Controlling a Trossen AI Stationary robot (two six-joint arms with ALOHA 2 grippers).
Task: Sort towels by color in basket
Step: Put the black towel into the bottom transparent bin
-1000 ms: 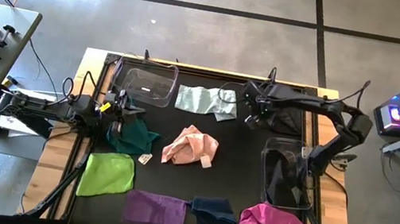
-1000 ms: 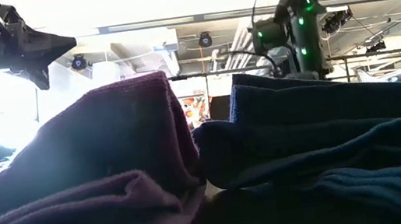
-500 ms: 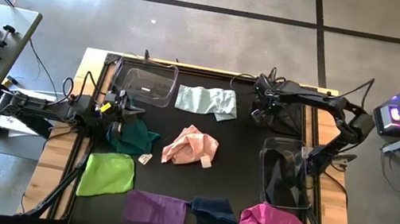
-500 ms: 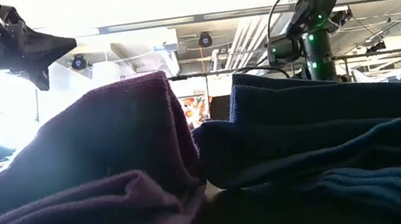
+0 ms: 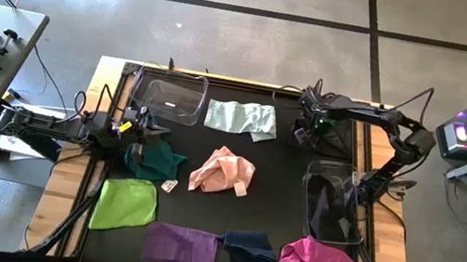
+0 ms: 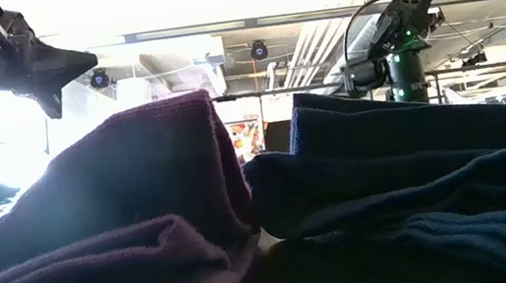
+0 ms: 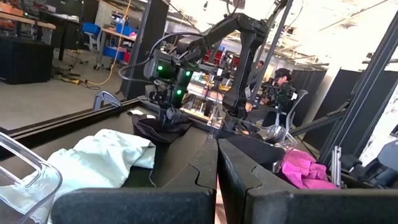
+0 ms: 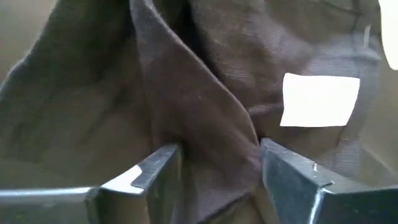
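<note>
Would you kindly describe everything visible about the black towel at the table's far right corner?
The black towel is a soft woven cloth, bunched into folds, with a white rectangular tag on it. It lies at the table's far right corner, near the dark bin. The right gripper is down on it, one raised fold between its spread fingers. In the left wrist view it shows as a dark heap beyond the mint towel.

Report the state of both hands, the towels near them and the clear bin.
left hand, shut and empty, above the dark teal towel
right hand, down on the black towel
black towel, bunched in a heap
dark teal towel, crumpled
mint towel, spread flat
peach towel, crumpled
clear bin, empty
</note>
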